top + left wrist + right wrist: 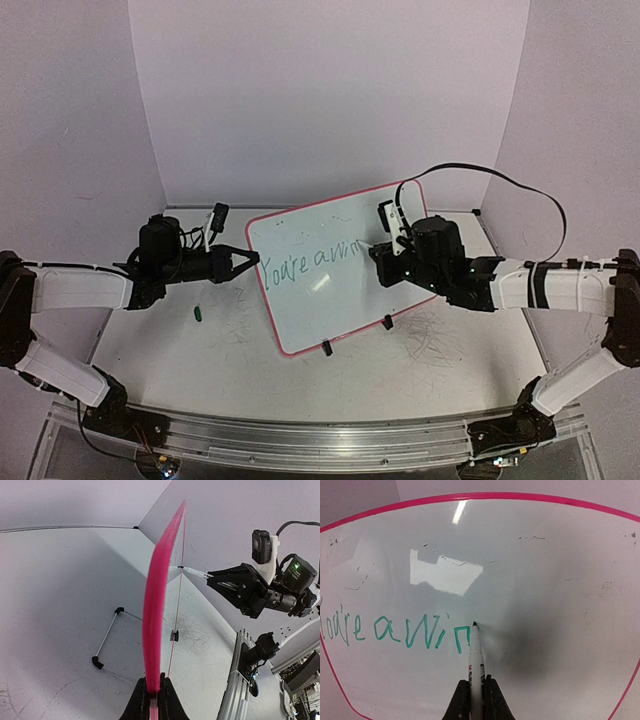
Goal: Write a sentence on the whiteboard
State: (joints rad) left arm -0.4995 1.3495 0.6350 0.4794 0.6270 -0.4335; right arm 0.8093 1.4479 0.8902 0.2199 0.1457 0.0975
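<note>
The whiteboard point(330, 285), glossy white with a pink-red frame, stands tilted on two black clip feet at mid table. My left gripper point(248, 262) is shut on its left edge, seen edge-on in the left wrist view point(156, 605). My right gripper point(378, 250) is shut on a white marker point(476, 665). The marker's tip touches the board just right of the green writing. The sentence point(395, 632) reads "You're a Win" in thin green letters and ends near the board's middle; it also shows in the top view point(312, 257).
A green marker cap point(198, 314) lies on the table left of the board. A thin white rod with black ends point(106, 636) lies behind the board. Grey scribble marks point(430, 335) stain the table. The metal rail point(300, 440) runs along the near edge.
</note>
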